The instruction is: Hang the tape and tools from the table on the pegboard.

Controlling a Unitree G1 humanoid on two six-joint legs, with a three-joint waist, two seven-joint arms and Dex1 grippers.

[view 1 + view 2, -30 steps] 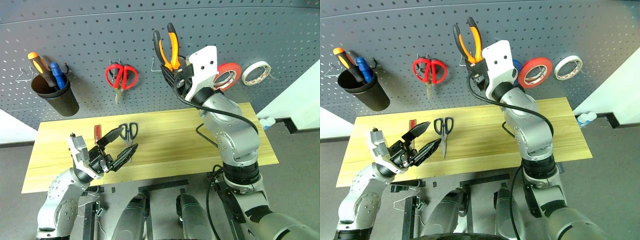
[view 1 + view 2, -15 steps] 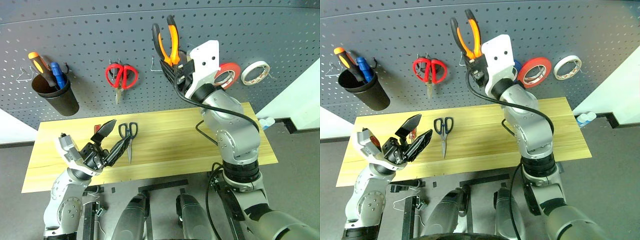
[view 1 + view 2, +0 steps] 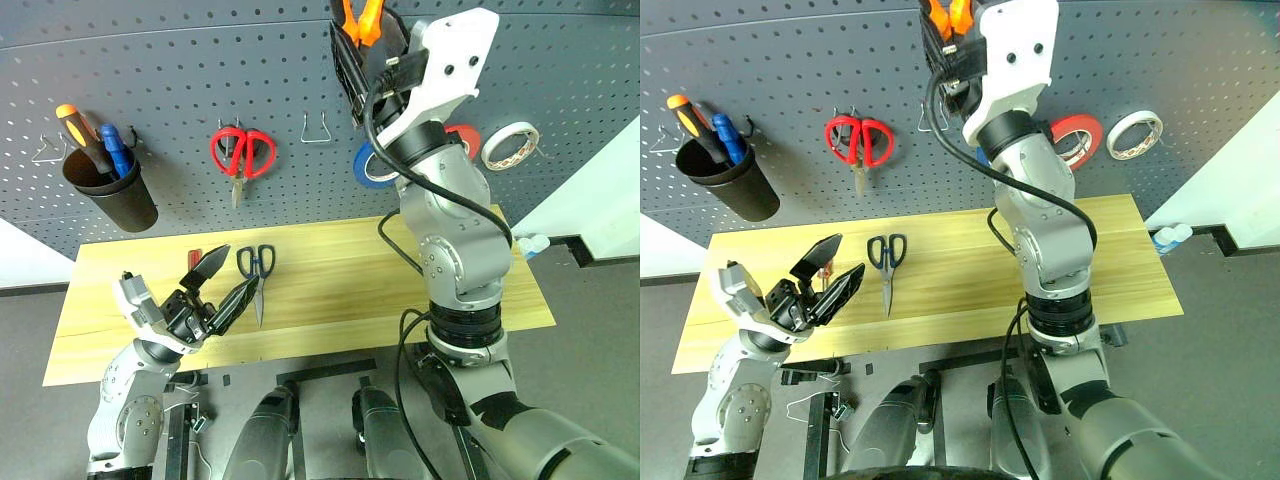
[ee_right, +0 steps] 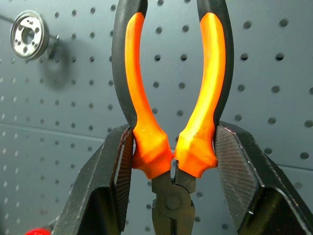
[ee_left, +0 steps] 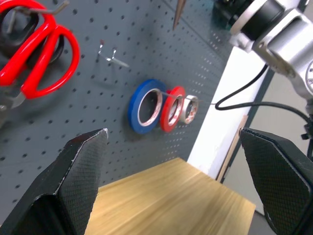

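My left gripper [image 3: 225,282] is close to me, well above the surface [image 3: 330,270], and its jaws are wide apart with nothing in them. Just past it, the black-handled scissors [image 3: 257,273] lie flat on the wood, and the red-handled screwdriver [image 3: 194,262] lies beside them, partly hidden behind my jaws. Farther back, my right gripper [image 4: 171,161] is lifted high in front of the pegboard [image 3: 200,90]. Its jaws are clamped on the pliers [image 4: 171,98] near the joint, with the orange handles pointing up. On the board hang the red-handled scissors [image 3: 241,152], an empty wire hook [image 3: 317,130], a black cup [image 3: 110,190] with screwdrivers in it, and three rolls in a row: the blue roll [image 5: 146,106], the red tape [image 5: 173,108] and the white roll [image 3: 512,145].
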